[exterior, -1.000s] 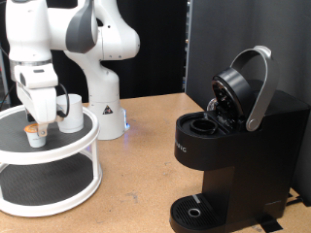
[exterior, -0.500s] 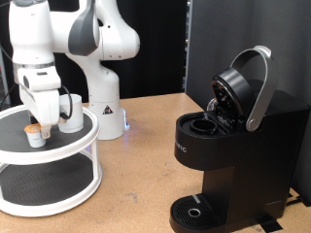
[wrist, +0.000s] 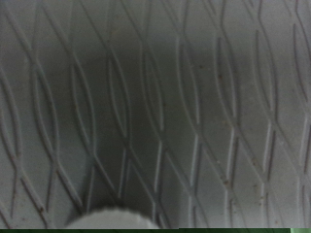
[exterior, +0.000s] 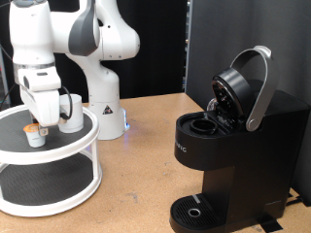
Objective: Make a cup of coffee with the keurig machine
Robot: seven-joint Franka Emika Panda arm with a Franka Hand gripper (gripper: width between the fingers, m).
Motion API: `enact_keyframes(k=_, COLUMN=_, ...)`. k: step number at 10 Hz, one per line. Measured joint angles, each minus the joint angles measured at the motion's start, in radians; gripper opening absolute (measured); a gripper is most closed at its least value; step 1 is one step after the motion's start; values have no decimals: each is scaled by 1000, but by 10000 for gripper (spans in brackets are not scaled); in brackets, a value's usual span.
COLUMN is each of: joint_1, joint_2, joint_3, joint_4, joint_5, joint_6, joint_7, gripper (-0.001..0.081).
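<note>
In the exterior view the tool [exterior: 44,118] hangs low over the top tier of a round white two-tier stand [exterior: 58,152] at that view's left, its fingers down among the things standing there. Just beside it, toward the view's left, sits a small white pod with an orange top [exterior: 35,133]; on its other side a white cup [exterior: 73,112] stands upright on the same black mesh tier. The tool is open; whether it is touching either thing cannot be told from these views.

The keurig machine [exterior: 238,155] stands on the wooden bench [exterior: 146,165] at the exterior view's right, well apart from the stand. Its hinged lid [exterior: 243,87] is raised, showing the empty-looking pod chamber [exterior: 204,124]; the round drip base [exterior: 199,209] carries nothing.

The wrist view is filled with blurred dark mesh [wrist: 155,107], with a pale rounded edge [wrist: 112,218] showing at one border; which thing that is cannot be told.
</note>
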Motion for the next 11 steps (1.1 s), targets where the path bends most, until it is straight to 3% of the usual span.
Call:
enact_keyframes(k=1, joint_1=0, joint_2=0, joint_3=1, joint_4=0, joint_5=1, joint_6=0, joint_7=7, gripper=436)
enact_keyframes(k=5, joint_1=4, joint_2=-2, joint_3=3, joint_4=8, joint_5=22, joint_6=-19, joint_7=14, gripper=436)
enact_keyframes(k=11, joint_1=54, joint_2=-114, joint_3=22, joint_4=136, joint_5=145, joint_6=-296, joint_7=8, gripper=434)
